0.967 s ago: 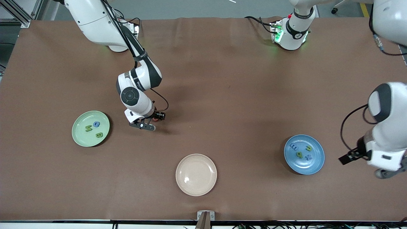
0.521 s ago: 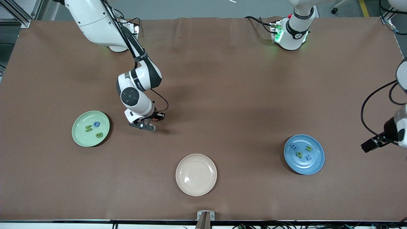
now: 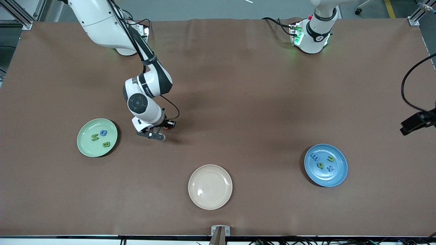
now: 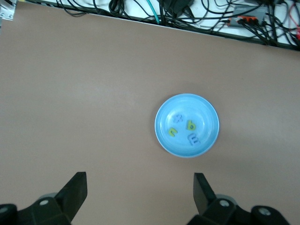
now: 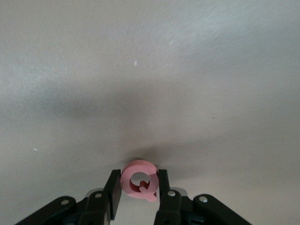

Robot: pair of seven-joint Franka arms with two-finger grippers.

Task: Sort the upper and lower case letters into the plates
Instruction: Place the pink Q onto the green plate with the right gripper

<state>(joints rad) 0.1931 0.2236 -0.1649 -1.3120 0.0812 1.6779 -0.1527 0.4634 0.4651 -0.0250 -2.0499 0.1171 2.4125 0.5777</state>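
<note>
Red shows between the fingers of the right gripper (image 5: 139, 187): they pinch a letter Q (image 5: 138, 184) just above the brown table (image 3: 238, 102), left of centre in the front view, beside the mint green plate (image 3: 87, 149). That plate, at the left of the frame, holds three letters: a green M (image 3: 94, 137), a blue C (image 3: 103, 132) and a green B (image 3: 106, 144). Lower right, the blue plate (image 3: 337, 178) holds four small letters (image 3: 322, 162) in blue and green. Bottom centre, a cream plate (image 3: 210, 200) sits nearest the camera. From high over the blue plate, the left gripper (image 4: 139, 192) looks down, fingers spread wide, holding nothing.
</note>
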